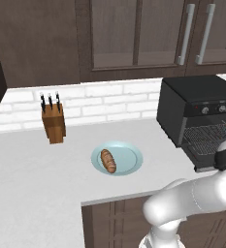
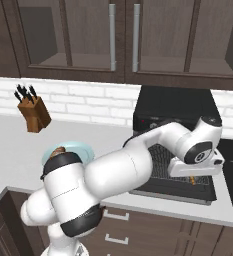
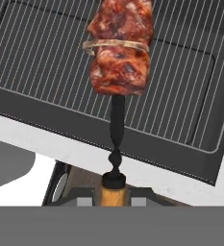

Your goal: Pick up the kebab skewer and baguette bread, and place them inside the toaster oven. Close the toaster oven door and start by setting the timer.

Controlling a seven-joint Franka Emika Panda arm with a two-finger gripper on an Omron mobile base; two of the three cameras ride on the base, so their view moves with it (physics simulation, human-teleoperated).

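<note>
step in hand: delivery of the kebab skewer [image 3: 118, 53] into the toaster oven [image 1: 201, 104]. the gripper [image 3: 114, 194] is clamped on the skewer's orange-tan handle end, with the dark twisted shaft and the meat projecting forward over the wire rack [image 3: 46, 53]. the toaster oven door [image 2: 180, 192] lies dropped open and flat in front of the cavity (seen from the right base camera, below the hand). the baguette bread [image 1: 108, 161] rests on the pale blue plate [image 1: 131, 157] on the counter [image 1: 32, 169], well apart from the oven, not yet fetched.

next move, as judged: lower the skewer until it lies on the rack, then part the jaws; the thin stick could roll or slip between bars if dropped from height.

materials: meat chunks glossy, reddish-brown, lumpy, banded by a pale strip; rack of fine parallel metal wires in a dark frame; oven body matte black and boxy; loaf oblong, golden-brown; wooden knife block [image 1: 53, 123] stands against the white brick wall
</note>
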